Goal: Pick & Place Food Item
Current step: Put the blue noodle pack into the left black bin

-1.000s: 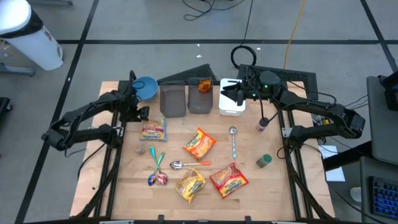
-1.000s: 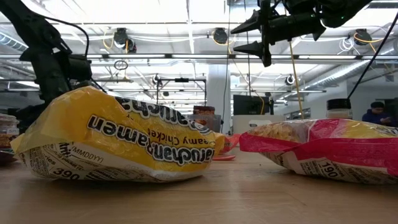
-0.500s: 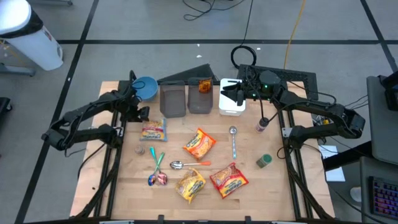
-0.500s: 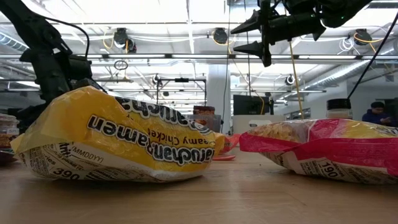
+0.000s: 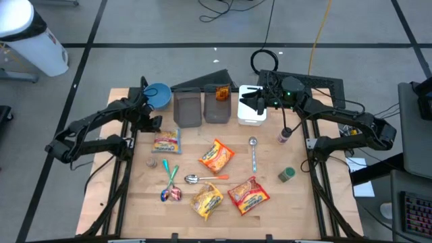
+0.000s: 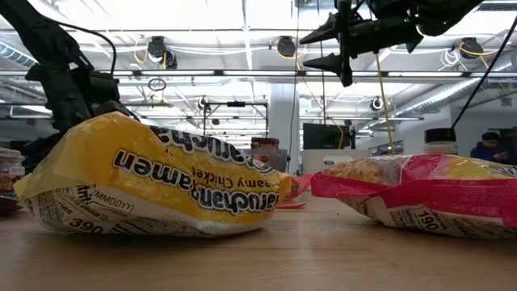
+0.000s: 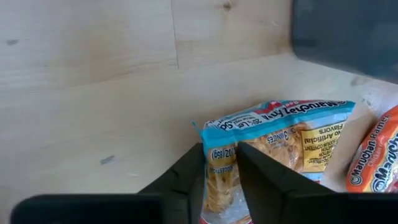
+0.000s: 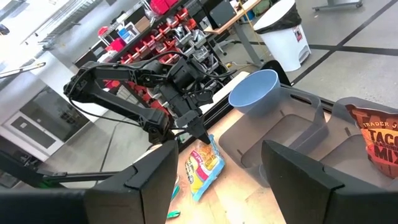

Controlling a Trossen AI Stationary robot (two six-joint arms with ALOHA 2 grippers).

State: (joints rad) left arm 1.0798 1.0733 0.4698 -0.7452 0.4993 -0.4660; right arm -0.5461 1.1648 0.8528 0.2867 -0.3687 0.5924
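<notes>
place: robotics lab | evidence: parts shelving (image 8: pixel 155 25), ceiling strip lights (image 6: pixel 202 16)

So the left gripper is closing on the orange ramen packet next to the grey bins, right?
Not the orange one. The left wrist view shows the left gripper closing on the blue-edged ramen packet beside the grey bins; the orange packet lies apart.

Bright overhead strip lights, soft shadows, blurred low-view foreground

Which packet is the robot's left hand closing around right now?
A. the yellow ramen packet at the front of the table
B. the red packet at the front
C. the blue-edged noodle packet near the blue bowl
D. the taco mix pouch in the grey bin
C: the left wrist view shows the left hand with its fingers on either side of the blue-edged noodle packet.
</notes>
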